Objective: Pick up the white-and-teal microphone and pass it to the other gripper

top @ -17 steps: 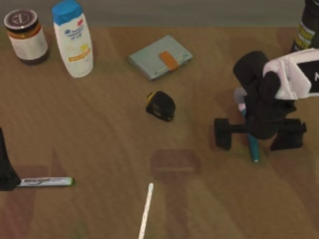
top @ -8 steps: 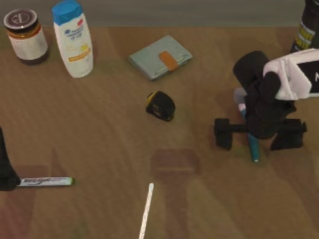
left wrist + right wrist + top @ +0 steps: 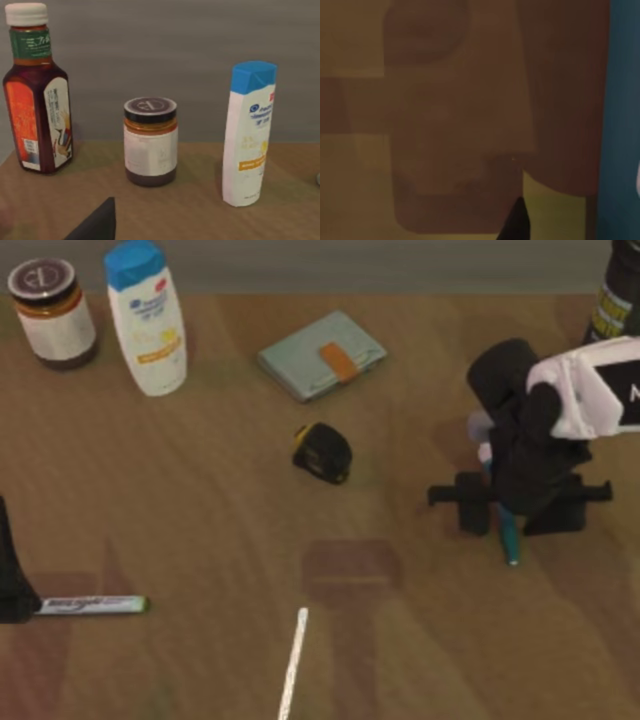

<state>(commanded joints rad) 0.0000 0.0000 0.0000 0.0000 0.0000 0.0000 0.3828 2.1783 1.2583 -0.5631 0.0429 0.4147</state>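
Top view: my right gripper (image 3: 510,508) has narrowed since a moment ago, fingers now closing around the white-and-teal microphone (image 3: 509,540) (left arm parked); lift comes next.

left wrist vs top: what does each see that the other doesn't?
Left wrist only: a dark sauce bottle with a white cap. Top only: right gripper, fingers either side of the white-and-teal microphone; tape measure; wallet; marker pen; left arm parked at the left edge. Both: jar, white bottle with blue cap, wooden table.
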